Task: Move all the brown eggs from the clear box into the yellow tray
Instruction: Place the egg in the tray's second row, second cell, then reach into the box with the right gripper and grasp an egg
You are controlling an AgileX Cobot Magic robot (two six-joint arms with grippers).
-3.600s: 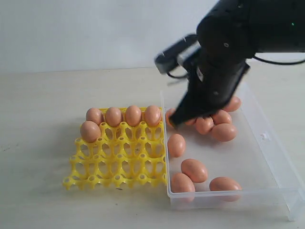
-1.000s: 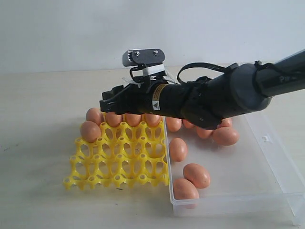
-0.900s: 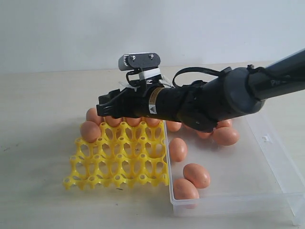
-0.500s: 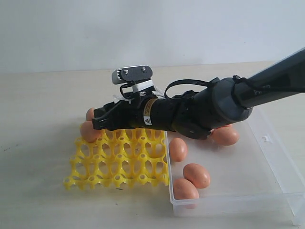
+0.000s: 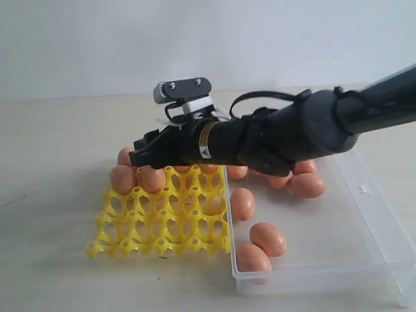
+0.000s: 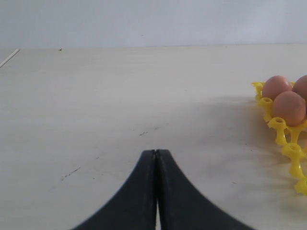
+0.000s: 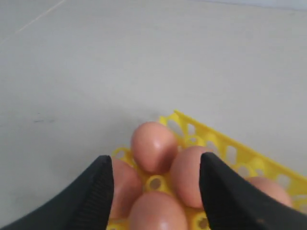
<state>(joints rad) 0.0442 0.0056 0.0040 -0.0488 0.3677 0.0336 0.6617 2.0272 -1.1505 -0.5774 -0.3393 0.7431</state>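
Observation:
My right gripper [image 5: 143, 156] reaches across over the far left part of the yellow tray [image 5: 162, 227] and stands open. In the right wrist view a brown egg [image 7: 158, 211] lies in a cup between the spread fingers of that gripper [image 7: 154, 160], with three more eggs around it. In the exterior view two eggs [image 5: 153, 179] fill the second row's left cups; the back row is mostly hidden by the arm. Several eggs [image 5: 268, 238] lie in the clear box [image 5: 312, 276]. My left gripper [image 6: 156, 152] is shut and empty over bare table.
The right arm's black body [image 5: 279, 140] spans the tray's back row and the box's far left corner. The box's clasp [image 5: 361, 188] is on its right rim. The tray's corner [image 6: 288, 143] with eggs shows in the left wrist view.
The right gripper dropped to the tray's second row, then lifted a little. An egg now sits in the second cup of that row, free of the fingers.

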